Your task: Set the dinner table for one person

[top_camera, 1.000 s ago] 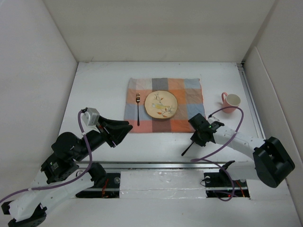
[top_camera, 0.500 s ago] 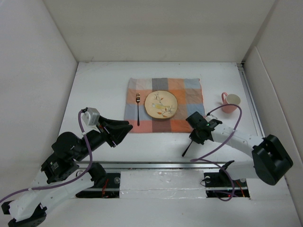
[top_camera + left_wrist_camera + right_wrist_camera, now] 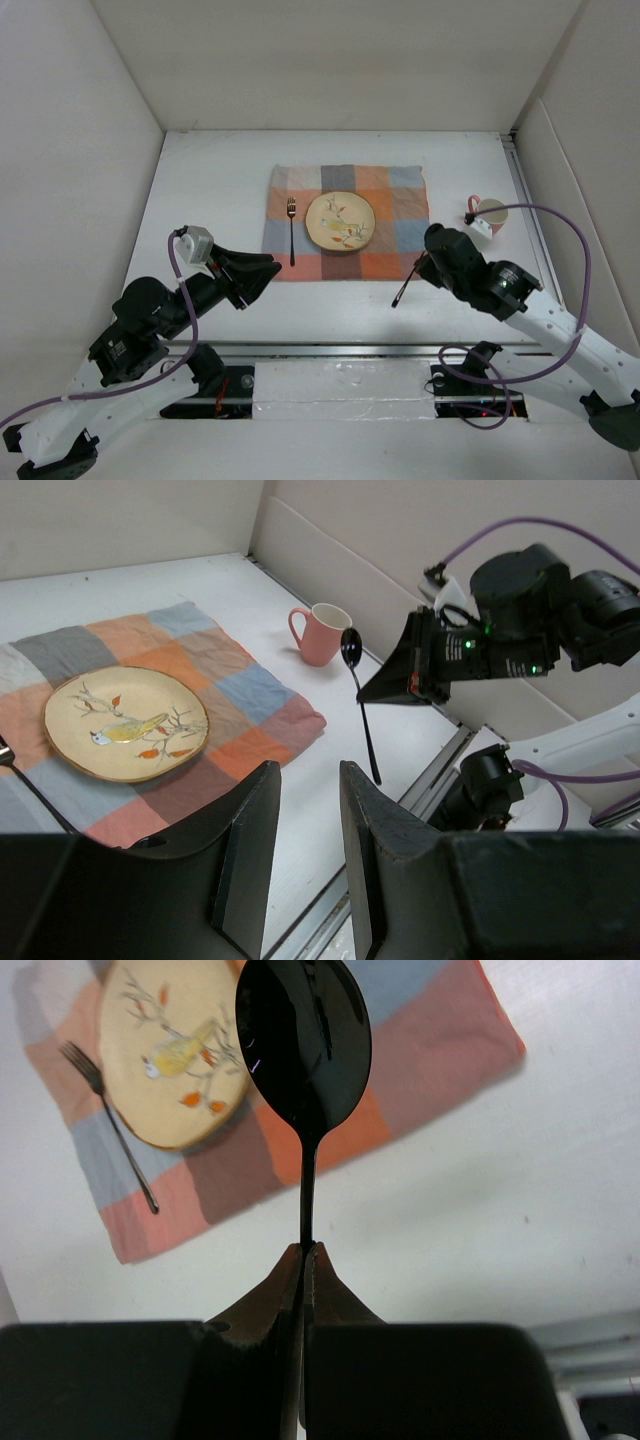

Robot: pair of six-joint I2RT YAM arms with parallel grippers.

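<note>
My right gripper [image 3: 421, 262] is shut on the handle of a black spoon [image 3: 404, 287] and holds it in the air over the white dinner table [image 3: 210, 180], just off the near right corner of the checked placemat [image 3: 400, 190]. In the right wrist view the spoon's bowl [image 3: 303, 1045] sticks out past the closed gripper [image 3: 305, 1250]. A cream bird-pattern plate [image 3: 340, 221] sits mid-placemat with a fork [image 3: 291, 230] to its left. My left gripper [image 3: 270, 268] is open and empty near the placemat's near left corner; it also shows in the left wrist view [image 3: 305, 780].
A pink mug [image 3: 322, 633] stands on the table right of the placemat, partly hidden by my right arm's camera in the top view [image 3: 492, 212]. White walls enclose the table. A metal rail runs along the near edge [image 3: 330, 347].
My right arm has risen and swung right, lifting the spoon off the table and carrying it toward the placemat's right side. The left arm has not moved.
</note>
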